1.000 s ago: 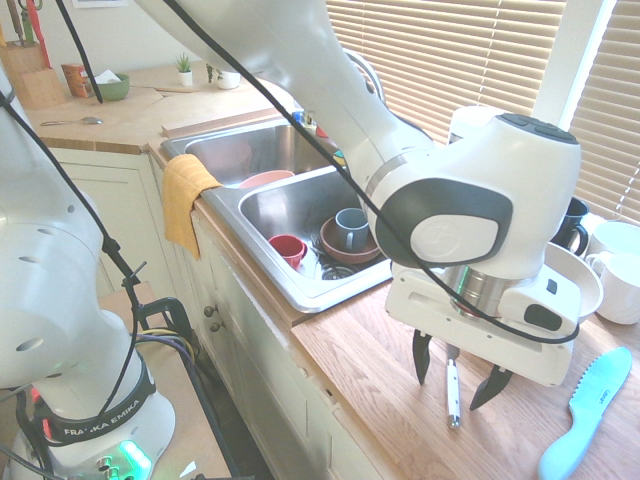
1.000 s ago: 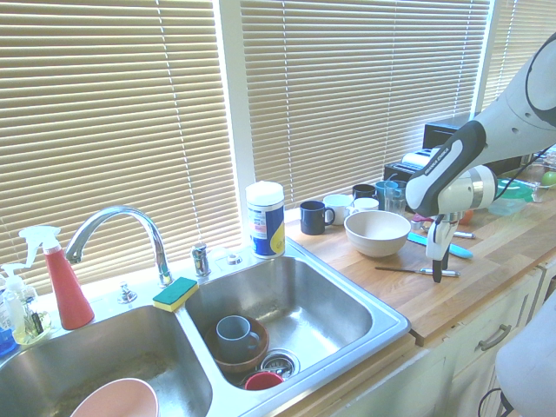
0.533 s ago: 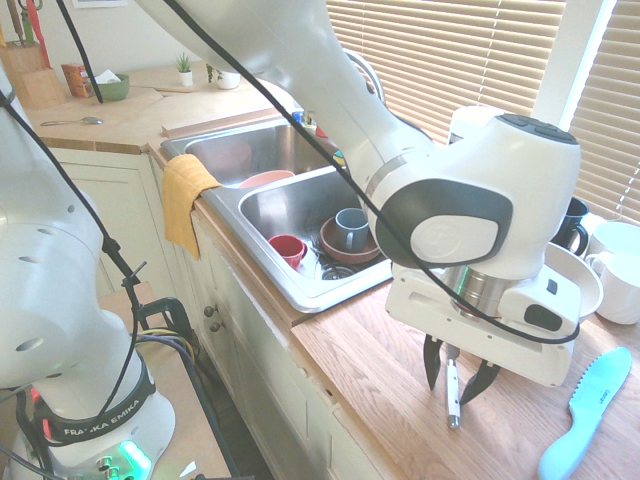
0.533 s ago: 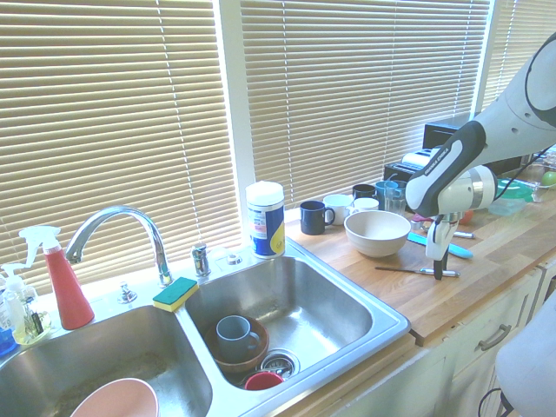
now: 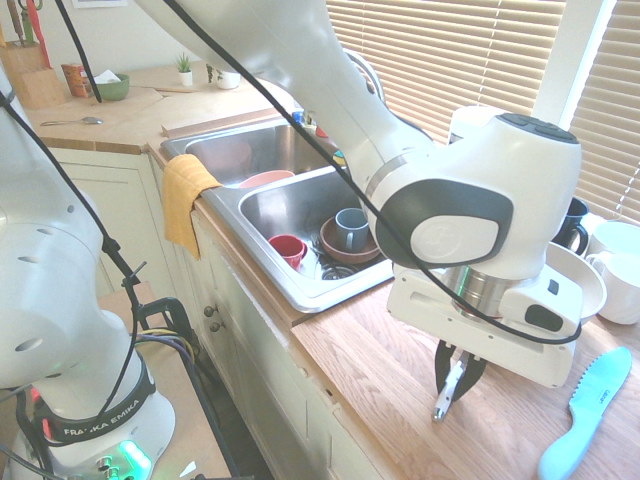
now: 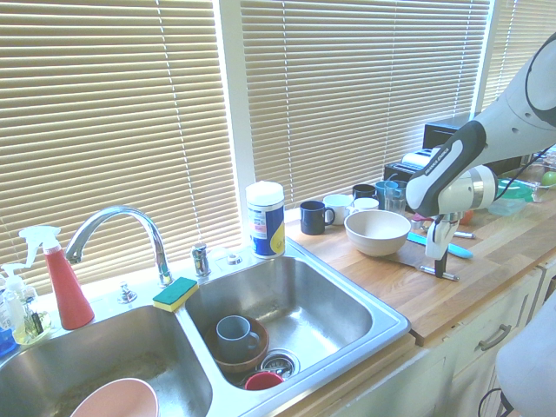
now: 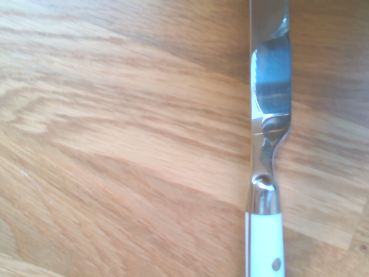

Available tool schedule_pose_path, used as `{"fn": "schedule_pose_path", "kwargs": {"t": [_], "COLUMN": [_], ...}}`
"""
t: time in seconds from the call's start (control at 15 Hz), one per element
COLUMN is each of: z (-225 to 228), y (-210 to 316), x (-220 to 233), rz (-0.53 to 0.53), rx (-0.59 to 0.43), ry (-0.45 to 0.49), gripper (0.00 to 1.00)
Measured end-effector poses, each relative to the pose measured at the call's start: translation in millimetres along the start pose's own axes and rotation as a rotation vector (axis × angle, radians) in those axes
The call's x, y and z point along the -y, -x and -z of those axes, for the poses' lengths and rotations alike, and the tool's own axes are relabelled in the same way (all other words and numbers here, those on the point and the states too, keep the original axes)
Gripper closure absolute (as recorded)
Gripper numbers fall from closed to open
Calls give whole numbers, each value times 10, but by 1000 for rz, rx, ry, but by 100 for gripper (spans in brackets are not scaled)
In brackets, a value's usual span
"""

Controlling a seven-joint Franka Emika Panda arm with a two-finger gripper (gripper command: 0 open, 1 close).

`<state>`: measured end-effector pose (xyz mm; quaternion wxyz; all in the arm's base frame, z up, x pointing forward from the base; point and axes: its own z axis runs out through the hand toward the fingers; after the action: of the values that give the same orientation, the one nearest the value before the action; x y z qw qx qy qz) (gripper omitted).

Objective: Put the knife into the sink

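The knife [image 5: 444,398] is a slim table knife with a white handle and a silver blade [image 7: 269,98]. My gripper [image 5: 455,377] is shut on its handle just above the wooden counter, and the handle's end sticks out below the fingers. In the second exterior view the gripper [image 6: 439,268] stands at the counter's front, with the knife [image 6: 408,259] slanting from it toward the white bowl. The sink [image 5: 286,200] is the near steel basin, to the left of the gripper. It appears as the right-hand basin [image 6: 326,304] in the second exterior view.
A light-blue plastic knife [image 5: 586,408] lies right of the gripper. A white bowl [image 6: 377,232] and mugs [image 6: 314,216] stand behind it. The sink holds a blue mug [image 5: 349,228] in a brown bowl and a red cup [image 5: 288,248]. A yellow cloth [image 5: 184,198] hangs over the rim.
The fingers have closed from wide open onto the knife's handle. The knife has tipped and swung slightly, its handle end now off the counter.
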<state>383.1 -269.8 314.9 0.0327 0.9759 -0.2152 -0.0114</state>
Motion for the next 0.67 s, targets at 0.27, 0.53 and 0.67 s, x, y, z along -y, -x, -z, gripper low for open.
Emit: {"fn": "schedule_pose_path", "kwargs": {"t": [0.27, 0.53, 0.67], "z": [14, 275, 539], "y": [15, 123, 231], "x": [40, 258, 411], "rz": [-19, -15, -17], "rx": [0, 3, -10], "ry": [-24, -68, -88], "gripper": [100, 100, 100]}}
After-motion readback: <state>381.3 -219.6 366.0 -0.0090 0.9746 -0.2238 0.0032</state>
